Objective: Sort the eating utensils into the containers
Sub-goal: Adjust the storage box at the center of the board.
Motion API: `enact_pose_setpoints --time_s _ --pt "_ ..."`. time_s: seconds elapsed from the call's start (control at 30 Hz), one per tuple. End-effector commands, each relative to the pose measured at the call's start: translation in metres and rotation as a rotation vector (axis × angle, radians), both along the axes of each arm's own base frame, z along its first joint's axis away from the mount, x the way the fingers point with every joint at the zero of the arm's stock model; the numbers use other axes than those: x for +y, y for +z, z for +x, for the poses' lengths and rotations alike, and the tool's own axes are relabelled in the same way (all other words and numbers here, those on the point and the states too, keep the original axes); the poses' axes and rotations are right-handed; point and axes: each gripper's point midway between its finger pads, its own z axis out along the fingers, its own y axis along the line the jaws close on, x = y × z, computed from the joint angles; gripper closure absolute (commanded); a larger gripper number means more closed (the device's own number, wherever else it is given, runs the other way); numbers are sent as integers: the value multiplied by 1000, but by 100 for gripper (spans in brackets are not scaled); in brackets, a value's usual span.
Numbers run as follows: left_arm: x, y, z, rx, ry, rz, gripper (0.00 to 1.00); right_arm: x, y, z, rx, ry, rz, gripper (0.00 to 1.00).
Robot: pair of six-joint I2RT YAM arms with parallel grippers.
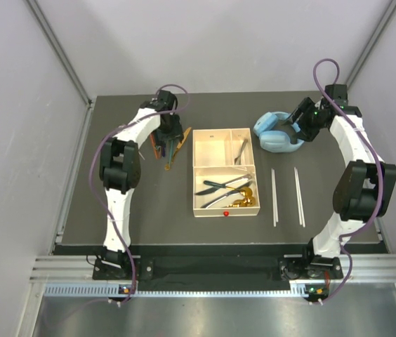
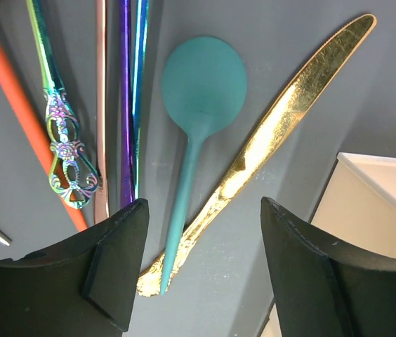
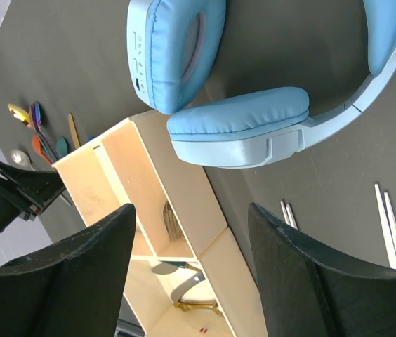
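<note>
Several loose utensils lie left of the cream tray (image 1: pixel 194 172). The left wrist view shows a teal spoon (image 2: pixel 201 91), a gold knife (image 2: pixel 282 133), an orange handle (image 2: pixel 15 105), an iridescent handle (image 2: pixel 61 133) and a purple handle (image 2: pixel 126 105). My left gripper (image 2: pixel 205 267) is open just above them, with the teal spoon's handle tip and the gold knife's handle end between the jaws. The tray's large section holds dark knives (image 1: pixel 219 188) and gold spoons (image 1: pixel 243 198); a small section holds a fork (image 1: pixel 241 151). My right gripper (image 3: pixel 191 274) is open and empty.
Light-blue headphones (image 1: pixel 275 133) lie right of the tray's far end, directly under my right gripper (image 1: pixel 298 125). Pale chopsticks (image 1: pixel 274 196) lie in two pairs right of the tray, the other pair (image 1: pixel 298 195) farther right. The tray corner (image 2: pixel 373 196) sits close to my left gripper's right finger.
</note>
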Motion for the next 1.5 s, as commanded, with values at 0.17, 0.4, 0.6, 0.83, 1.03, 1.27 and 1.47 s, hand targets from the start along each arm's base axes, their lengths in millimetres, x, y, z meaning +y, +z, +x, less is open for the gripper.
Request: enact_pose_setpoints --time_s 0.17,0.4,0.6,0.83,1.03,1.27,1.47 --pt "-6 46 21 -112 1 -28 32 5 28 1 -84 18 -1 35" --pt "-106 147 20 -316 -282 -338 34 8 18 3 -59 14 21 35" --pt "-198 130 -6 -239 -490 -509 34 12 25 7 -80 30 34 34" --pt "-228 126 -22 -222 -528 -538 35 18 22 -9 -59 36 52 34" --pt "-267 114 -50 -194 -589 -502 35 20 15 -24 -49 56 47 34" --pt "-278 100 -57 -152 -596 -508 37 17 3 -37 -37 62 69 33" --pt "-257 59 -49 -106 -507 -361 39 21 -4 -47 -22 79 92 34"
